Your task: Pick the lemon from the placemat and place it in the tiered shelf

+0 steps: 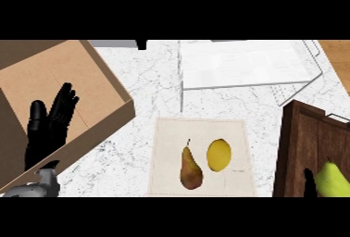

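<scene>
1. Left hand sits at the left of the frame over the cardboard box, fingers straight and pointing up, open and holding nothing; it's resting, well away from the action
2. Right hand: only a dark sliver shows at the lower right edge, just beside a green pear on the wooden board; whether it's open or closed I cannot tell
3. There's the lemon, lower centre, lying untouched on the pale placemat, with a brown pear just beside it on its left, a narrow gap between the two
4. The target's up top: the white shelf, upper middle to upper right, well apart from the placemat across the marble counter
5. Handling call: the lemon looks small, light and stiff, not fragile, but that smooth rounded skin could roll or slip out of a pinch
6. Best hold, I'd say, is from above across its narrow middle, thumb one side, fingers the other; the pear side is tight, so the nearer right hand wants to come in carefully and not nudge the pear
</scene>
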You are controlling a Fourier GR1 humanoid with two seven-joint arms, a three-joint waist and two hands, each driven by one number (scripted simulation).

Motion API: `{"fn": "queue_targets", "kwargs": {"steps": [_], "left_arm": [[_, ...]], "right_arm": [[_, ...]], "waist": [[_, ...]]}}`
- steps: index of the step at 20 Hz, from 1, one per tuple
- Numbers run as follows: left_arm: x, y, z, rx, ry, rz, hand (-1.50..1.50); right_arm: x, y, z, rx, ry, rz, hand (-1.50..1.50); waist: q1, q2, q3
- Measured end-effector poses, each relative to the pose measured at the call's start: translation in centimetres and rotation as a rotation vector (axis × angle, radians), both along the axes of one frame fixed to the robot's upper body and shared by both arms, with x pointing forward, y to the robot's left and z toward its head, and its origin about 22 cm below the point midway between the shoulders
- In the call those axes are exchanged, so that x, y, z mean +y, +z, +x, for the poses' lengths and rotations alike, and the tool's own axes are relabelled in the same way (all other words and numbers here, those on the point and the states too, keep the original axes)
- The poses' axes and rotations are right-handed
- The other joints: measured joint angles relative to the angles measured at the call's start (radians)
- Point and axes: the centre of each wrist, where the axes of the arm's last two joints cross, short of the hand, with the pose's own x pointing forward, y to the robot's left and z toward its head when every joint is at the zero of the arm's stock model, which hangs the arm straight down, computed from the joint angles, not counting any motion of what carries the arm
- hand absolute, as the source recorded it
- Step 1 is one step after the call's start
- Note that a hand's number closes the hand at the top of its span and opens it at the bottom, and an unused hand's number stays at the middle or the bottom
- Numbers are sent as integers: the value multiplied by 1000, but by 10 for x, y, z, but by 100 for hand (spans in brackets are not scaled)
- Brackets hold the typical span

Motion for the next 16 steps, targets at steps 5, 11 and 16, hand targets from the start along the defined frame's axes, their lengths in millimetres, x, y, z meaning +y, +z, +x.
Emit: {"fn": "queue_targets", "kwargs": {"steps": [5, 11, 16], "left_arm": [[-1, 0, 1, -4, -10, 0, 0], [-1, -2, 3, -1, -28, -1, 0], [-1, -4, 4, 3, -33, -3, 0]], "right_arm": [[9, 19, 3, 174, 27, -53, -150], [38, 57, 23, 237, 40, -103, -150], [60, 77, 40, 207, 75, -172, -150]], "waist": [[5, 0, -1], [11, -7, 3], [12, -12, 6]]}}
